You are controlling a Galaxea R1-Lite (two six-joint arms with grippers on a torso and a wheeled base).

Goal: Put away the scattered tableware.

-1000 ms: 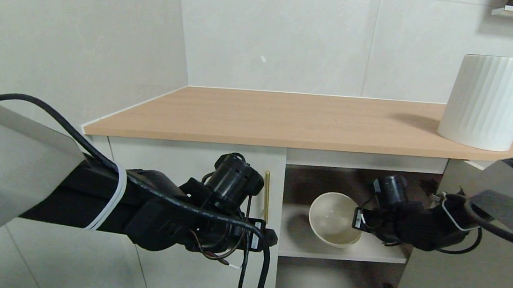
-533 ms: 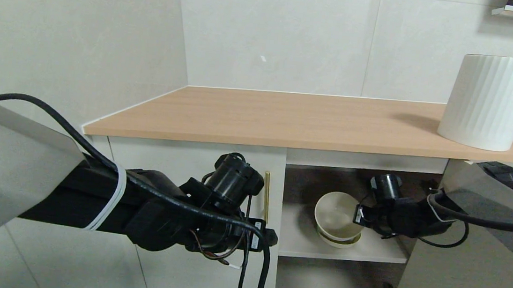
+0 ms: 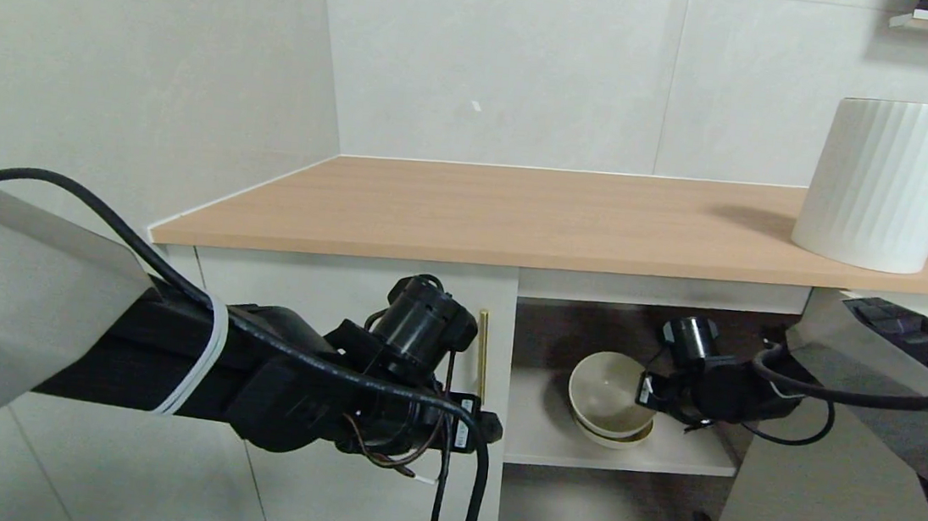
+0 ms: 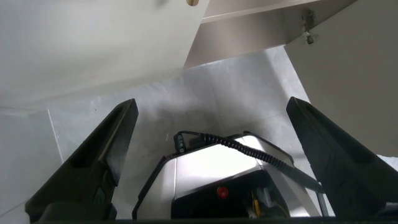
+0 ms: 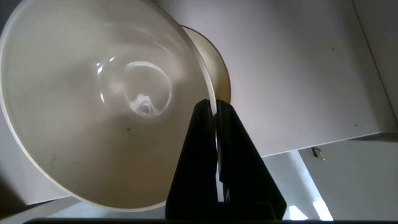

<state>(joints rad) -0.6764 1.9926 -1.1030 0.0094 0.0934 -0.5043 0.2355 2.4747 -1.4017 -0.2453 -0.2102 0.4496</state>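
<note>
Cupboard shelf (image 3: 531, 447) beneath wooden surface (image 3: 519, 215): cream bowl (image 3: 605, 391), tilted, seemingly nested in second bowl (image 3: 624, 438), rim clamped by right gripper (image 3: 645, 390); left gripper (image 4: 211, 158) spread wide beside closed door (image 3: 324, 294); step: stacking; next, probably level, release, withdraw

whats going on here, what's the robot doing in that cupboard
The right gripper is shut on the rim of a cream bowl, holding it tilted inside the open cabinet, just over a second dish that sits on the shelf. Whether the bowl already rests on that dish is hard to tell. The left gripper hangs open and empty in front of the closed cabinet door.
</note>
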